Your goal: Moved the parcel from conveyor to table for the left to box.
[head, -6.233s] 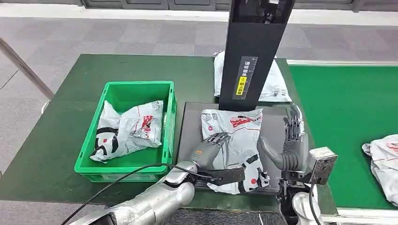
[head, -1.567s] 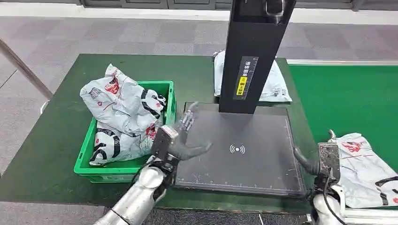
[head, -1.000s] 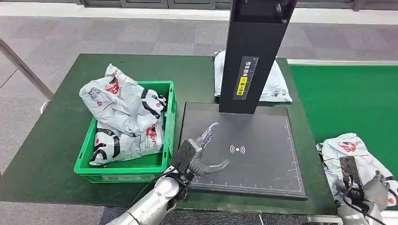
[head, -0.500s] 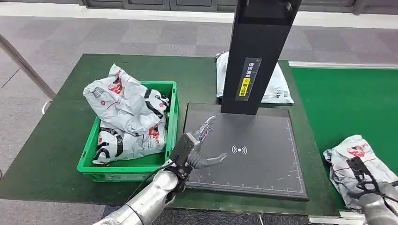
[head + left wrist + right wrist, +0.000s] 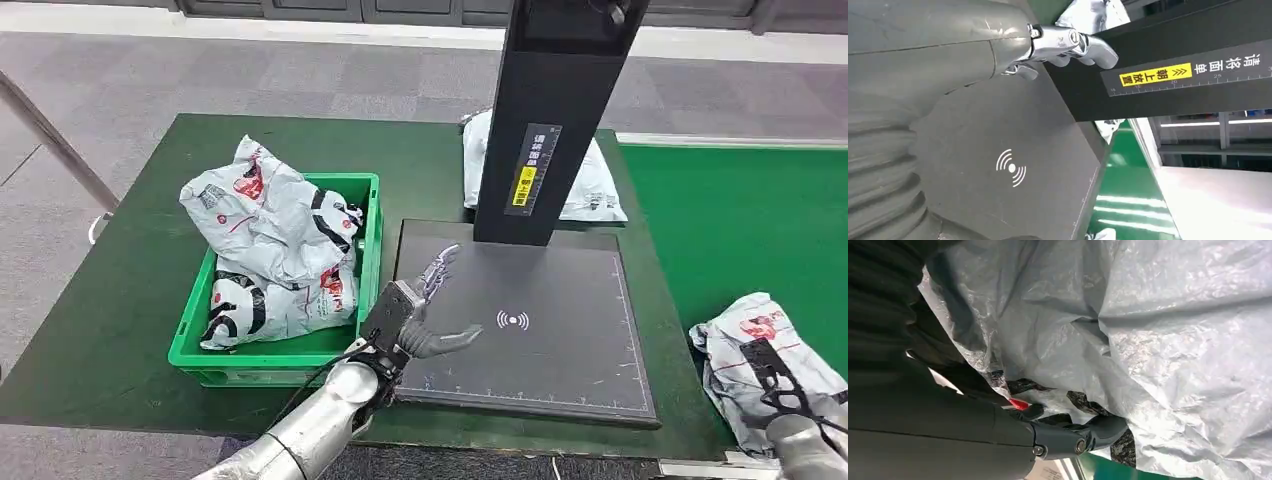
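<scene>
The parcel (image 5: 757, 352) lies on the green conveyor (image 5: 740, 230), so the move to the table (image 5: 130, 290) is, as it seems, not yet made. The right hand (image 5: 800, 425) is on the near edge of this parcel, and in the right wrist view its dark fingers (image 5: 1083, 435) press into the crumpled grey film; whether they already grasp it cannot be told. The left hand (image 5: 420, 315) hovers over the black scan plate (image 5: 560, 340) with fingers spread, holding nothing. Just beside this hand, the green box (image 5: 215, 355) already contains two parcels. What remains, by judgement, is lifting, placing on the plate and boxing.
</scene>
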